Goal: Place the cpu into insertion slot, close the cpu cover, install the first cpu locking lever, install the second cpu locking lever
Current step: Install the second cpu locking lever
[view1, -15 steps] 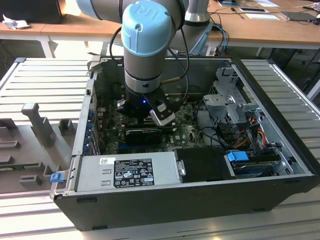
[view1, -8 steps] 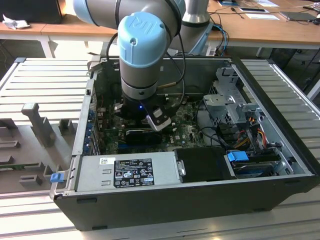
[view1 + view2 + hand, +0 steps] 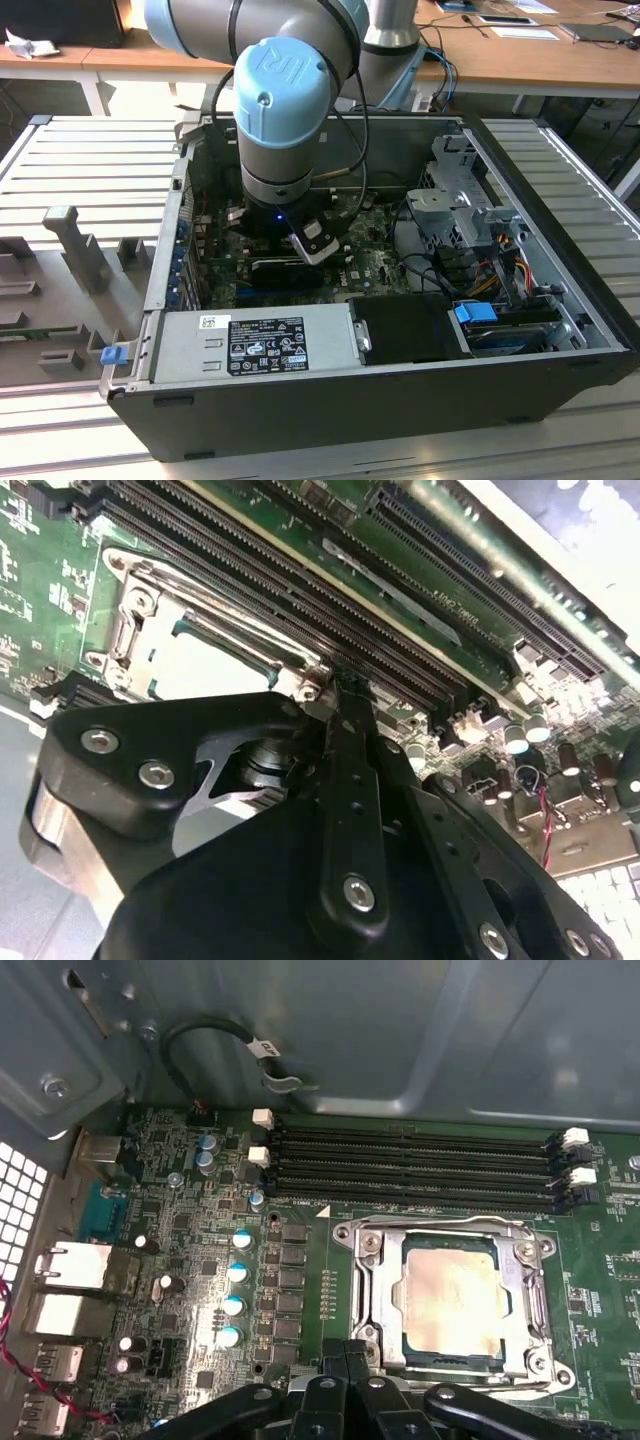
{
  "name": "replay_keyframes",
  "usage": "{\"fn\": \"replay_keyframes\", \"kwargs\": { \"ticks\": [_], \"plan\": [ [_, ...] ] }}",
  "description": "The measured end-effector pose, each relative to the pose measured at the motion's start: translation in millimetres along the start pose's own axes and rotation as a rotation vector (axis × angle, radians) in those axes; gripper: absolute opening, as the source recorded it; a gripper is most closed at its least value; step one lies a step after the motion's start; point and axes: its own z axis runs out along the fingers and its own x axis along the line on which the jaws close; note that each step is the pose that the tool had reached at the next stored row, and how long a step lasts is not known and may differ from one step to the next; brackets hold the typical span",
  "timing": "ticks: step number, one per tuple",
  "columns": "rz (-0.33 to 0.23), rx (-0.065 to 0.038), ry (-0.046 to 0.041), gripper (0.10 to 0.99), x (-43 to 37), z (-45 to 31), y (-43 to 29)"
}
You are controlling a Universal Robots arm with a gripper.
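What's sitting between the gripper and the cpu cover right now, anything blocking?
Nothing visible. In the first wrist view the gripper sits right at the edge of the cpu cover, which lies flat over the cpu in the insertion slot. No cable or part lies between them.

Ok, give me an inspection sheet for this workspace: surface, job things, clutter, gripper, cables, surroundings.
Surface: ribbed grey table carrying an open computer case.
Job things: cpu lies in the insertion slot; cpu cover is down, framing it. Lever state cannot be told.
Clutter: grey moulded holders beside the case.
Gripper: gripper sits at the socket's edge, fingers together, holding nothing.
Cables: coloured wires by the drive cage; black cable above the board.
Surroundings: wooden desk behind.
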Motion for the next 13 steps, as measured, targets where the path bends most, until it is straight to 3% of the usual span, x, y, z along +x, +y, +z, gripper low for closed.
{"fn": "replay_keyframes", "kwargs": {
  "ticks": [2, 5, 13],
  "plan": [
    [0.000, 0.000, -0.0002, 0.106, 0.0, -3.4, 1.3],
    [0.000, 0.000, 0.0000, 0.106, 0.0, -14.7, 5.4],
    [0.000, 0.000, -0.0002, 0.106, -0.1, -22.4, 8.3]
  ]
}}
